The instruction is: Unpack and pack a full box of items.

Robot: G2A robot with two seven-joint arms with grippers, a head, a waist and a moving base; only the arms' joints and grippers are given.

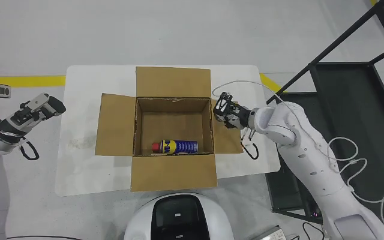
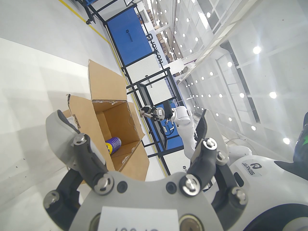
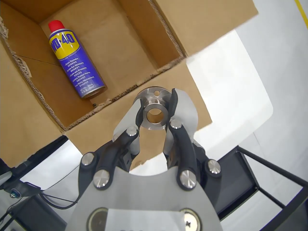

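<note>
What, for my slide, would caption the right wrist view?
Right gripper holds metal flange over a flap of the cardboard box; spray can lies inside.

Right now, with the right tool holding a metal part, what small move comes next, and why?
Probably carry it slightly inward over the box opening. The right tool is shut on the metal flange above the side flap, just outside the rim, with bare floor beside the spray can.

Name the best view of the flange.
Right wrist view: the flange sits close up in the right gripper, rim and bore plain. Top view: tiny, largely hidden in the grip. Left wrist view: too distant to tell.
</note>
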